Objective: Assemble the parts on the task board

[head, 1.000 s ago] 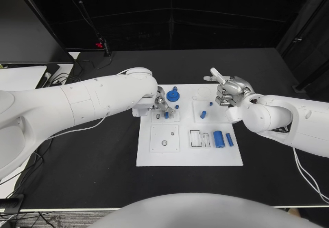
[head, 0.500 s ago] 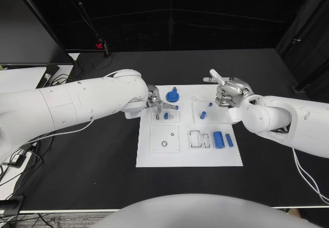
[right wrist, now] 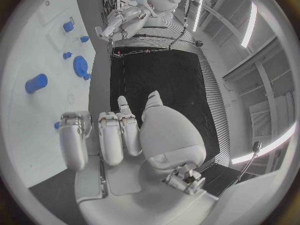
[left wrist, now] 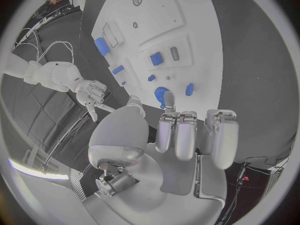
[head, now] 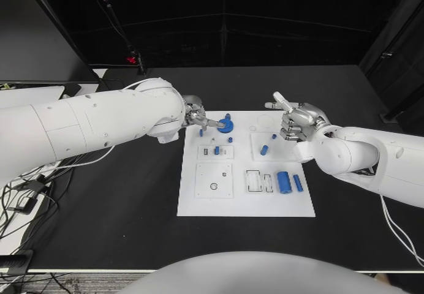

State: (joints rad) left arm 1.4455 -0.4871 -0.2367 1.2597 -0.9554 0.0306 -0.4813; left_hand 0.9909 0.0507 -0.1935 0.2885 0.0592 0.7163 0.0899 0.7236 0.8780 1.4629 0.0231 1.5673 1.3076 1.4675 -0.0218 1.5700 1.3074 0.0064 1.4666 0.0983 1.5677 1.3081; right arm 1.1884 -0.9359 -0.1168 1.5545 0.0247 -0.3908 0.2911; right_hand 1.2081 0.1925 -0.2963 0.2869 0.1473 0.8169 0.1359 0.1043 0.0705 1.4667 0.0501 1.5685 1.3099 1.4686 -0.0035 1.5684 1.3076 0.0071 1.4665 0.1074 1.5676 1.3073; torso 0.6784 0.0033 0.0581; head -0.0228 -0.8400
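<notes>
- At the upper middle of the head frame, we are holding the left hand over the task board's far left corner, fingers apart and gripping nothing, fingertips just beside the blue gear.
- We are keeping the right hand above the board's far right edge; its fingers are partly curled and holding nothing.
- We judge the step in hand to be picking up the gear: we are advising a descent from straight above, closing on its rim and avoiding the small pegs close by.
- We are counting on the board: one gear, one large blue cylinder, one slim blue piece beside it, and several small blue pegs whose exact number we cannot tell.
</notes>
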